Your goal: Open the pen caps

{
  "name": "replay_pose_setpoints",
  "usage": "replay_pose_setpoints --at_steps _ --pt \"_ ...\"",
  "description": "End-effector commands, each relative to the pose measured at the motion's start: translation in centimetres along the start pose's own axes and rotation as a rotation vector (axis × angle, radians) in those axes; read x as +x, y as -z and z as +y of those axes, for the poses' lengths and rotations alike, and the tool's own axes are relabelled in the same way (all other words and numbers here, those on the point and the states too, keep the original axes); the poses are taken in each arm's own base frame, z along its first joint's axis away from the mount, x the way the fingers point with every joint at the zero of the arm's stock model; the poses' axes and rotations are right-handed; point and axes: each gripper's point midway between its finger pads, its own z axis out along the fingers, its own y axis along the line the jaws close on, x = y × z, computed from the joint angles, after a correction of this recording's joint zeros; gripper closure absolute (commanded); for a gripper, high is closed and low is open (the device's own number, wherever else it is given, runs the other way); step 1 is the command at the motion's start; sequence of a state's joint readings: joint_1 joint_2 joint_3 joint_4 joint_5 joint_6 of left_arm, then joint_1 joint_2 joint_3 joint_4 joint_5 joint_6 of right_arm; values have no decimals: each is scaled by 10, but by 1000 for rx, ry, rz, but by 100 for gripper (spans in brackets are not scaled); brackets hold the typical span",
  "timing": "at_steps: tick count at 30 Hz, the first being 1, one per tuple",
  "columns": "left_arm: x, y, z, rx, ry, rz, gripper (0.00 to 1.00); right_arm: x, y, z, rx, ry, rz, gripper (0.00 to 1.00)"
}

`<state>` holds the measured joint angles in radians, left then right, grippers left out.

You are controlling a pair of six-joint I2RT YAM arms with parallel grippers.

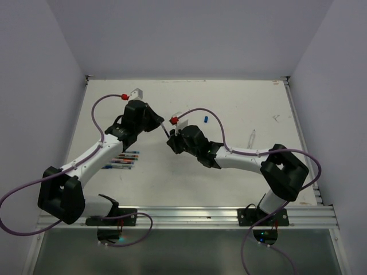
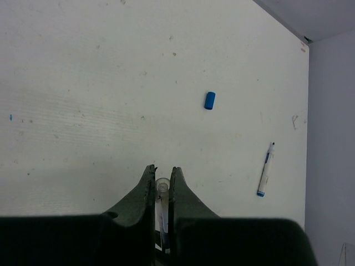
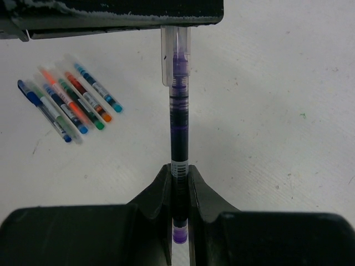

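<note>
The left hand [image 2: 162, 169] squeezes the clear cap [image 3: 175, 55], top middle of the right wrist view; the right hand [image 3: 178, 169] grips the purple pen [image 3: 178, 127] below it; a blue cap [image 2: 209, 100] lies alone on the counter [image 2: 83, 83], upper middle.

- Table [image 1: 229, 172]: white top with faint scuffs and specks, filling the middle of the top view.
- Group of coloured pens [image 1: 121, 160]: left of centre in the top view and upper left of the right wrist view [image 3: 69, 102]. They lie side by side in a slanted row, with blue, green, orange, red and teal showing.
- Single pen [image 1: 252, 137]: right of centre in the top view and lower right of the left wrist view [image 2: 265, 169]. It has a white barrel with a blue end and lies alone, well apart from the group.
- Metal rail [image 1: 189, 215]: runs along the table's near edge, at the bottom of the top view.
- Walls [image 1: 189, 34]: pale grey, on three sides of the table.
</note>
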<state>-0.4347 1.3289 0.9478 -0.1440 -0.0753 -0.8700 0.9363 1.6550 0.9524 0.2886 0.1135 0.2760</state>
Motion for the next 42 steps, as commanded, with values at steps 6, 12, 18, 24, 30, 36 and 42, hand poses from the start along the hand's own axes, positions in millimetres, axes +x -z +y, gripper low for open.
replay_pose_setpoints --at_steps 6,12,18,24,30,36,42 --pt "-115 18 -24 7 -73 -408 100 65 27 6 -8 -2 179 100" --pt "-128 24 -24 -20 -89 -458 100 74 33 14 -15 0 195 100" --pt "-124 22 -28 -6 -129 -427 100 59 44 -2 77 -34 145 100" --pt "-82 -14 -42 91 -263 -231 100 16 70 -87 335 -192 108 100" --pt "-33 -68 -49 147 -352 -35 100 -1 127 -188 636 -332 102 100" --pt "2 -111 -61 189 -424 94 100 22 187 -254 824 -482 115 100" --pt "23 -148 -65 198 -465 161 100 52 217 -281 894 -593 132 100"
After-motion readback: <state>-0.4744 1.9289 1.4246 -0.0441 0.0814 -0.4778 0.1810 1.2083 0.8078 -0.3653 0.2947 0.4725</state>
